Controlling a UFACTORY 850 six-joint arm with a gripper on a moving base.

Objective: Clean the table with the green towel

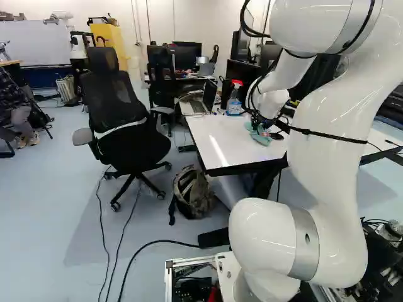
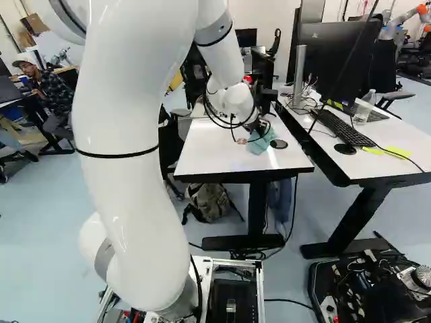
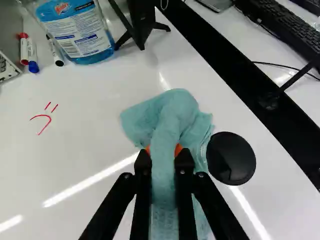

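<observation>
In the left base view my gripper (image 1: 259,122) is low over the white table (image 1: 220,139), with the green towel (image 1: 261,136) at its tip. The wrist view shows the gripper (image 3: 164,154) shut on the bunched towel (image 3: 172,112); both fingers press it from two sides. Part of the cloth spreads over the table ahead of the fingers, and more hangs back between them. Red pen marks (image 3: 45,119) lie on the tabletop to one side, apart from the towel. Whether anything lies under the cloth is hidden.
Beside the towel sits a round black cap (image 3: 231,158). A blue spray bottle (image 3: 77,32), markers (image 3: 31,54) and a laptop (image 1: 203,102) are farther along the table. A second desk with a keyboard (image 2: 342,128) adjoins it. An office chair (image 1: 119,119) and backpack (image 1: 192,192) stand nearby.
</observation>
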